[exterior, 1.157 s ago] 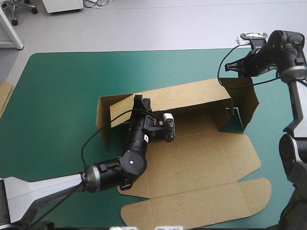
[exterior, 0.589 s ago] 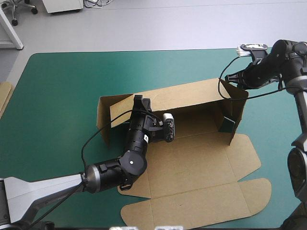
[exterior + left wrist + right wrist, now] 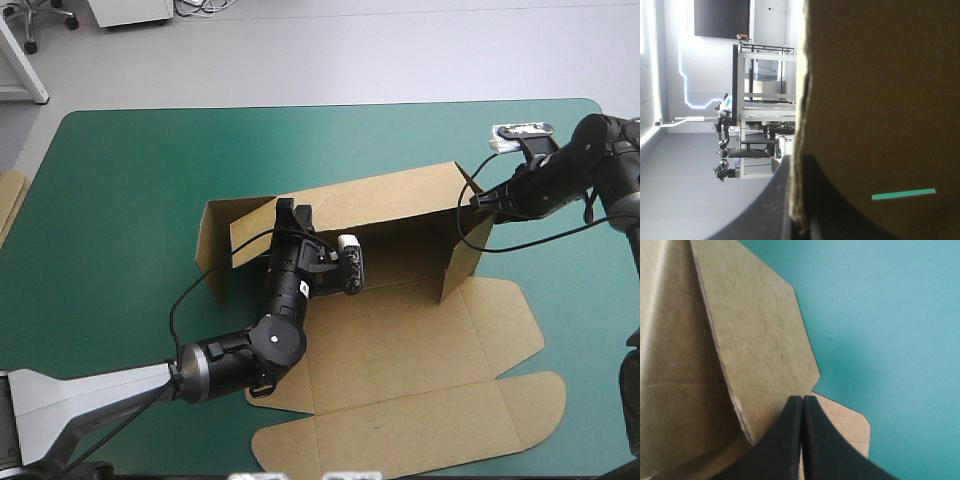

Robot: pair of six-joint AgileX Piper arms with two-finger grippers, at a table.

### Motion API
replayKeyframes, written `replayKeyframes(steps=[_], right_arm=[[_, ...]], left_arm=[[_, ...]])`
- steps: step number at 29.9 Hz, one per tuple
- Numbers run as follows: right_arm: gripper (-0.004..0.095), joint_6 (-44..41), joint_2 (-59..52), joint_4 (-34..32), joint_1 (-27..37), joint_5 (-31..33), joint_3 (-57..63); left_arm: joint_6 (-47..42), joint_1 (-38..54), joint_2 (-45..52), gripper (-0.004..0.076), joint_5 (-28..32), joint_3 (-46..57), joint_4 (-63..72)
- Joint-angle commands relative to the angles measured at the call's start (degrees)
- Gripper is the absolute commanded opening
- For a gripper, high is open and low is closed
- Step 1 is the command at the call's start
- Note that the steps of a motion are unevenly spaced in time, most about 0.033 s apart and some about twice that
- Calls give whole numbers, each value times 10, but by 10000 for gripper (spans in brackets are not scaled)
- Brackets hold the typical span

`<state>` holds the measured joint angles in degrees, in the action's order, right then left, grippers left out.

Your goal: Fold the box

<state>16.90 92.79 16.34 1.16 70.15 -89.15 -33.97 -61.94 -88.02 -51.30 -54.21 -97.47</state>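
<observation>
Left hand (image 3: 293, 212) pinching the box's (image 3: 400, 340) back wall (image 3: 380, 195), right hand (image 3: 802, 399) pressed together against the end flap (image 3: 460, 255), we risk the flap springing open if that tip slips.

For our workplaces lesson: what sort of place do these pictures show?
Probably a robotics lab: a table with a teal-green cover, a half-folded brown box on it, the left gripper holding its back wall and the right gripper at an end flap.

My left gripper (image 3: 290, 208) straddles the rear wall of the box (image 3: 400, 340). My right gripper (image 3: 803, 399) sits at its right flap.
</observation>
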Motion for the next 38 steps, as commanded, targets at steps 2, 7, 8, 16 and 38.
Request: replayKeyframes(steps=[2, 7, 8, 16, 38], right_arm=[[-16, 56, -47, 19, 4, -52, 36], [9, 142, -71, 32, 4, -112, 103], [42, 155, -71, 33, 4, -115, 112], [528, 256, -71, 113, 4, -100, 142], [629, 312, -81, 162, -35, -99, 142]], left_arm=[[-15, -3, 20, -10, -30, -15, -43], [-15, -3, 20, -10, -30, -15, -37], [-15, -3, 20, -10, -30, -15, -37], [-15, -3, 20, -10, -28, -15, -39], [-7, -3, 20, -10, -21, -15, -41]])
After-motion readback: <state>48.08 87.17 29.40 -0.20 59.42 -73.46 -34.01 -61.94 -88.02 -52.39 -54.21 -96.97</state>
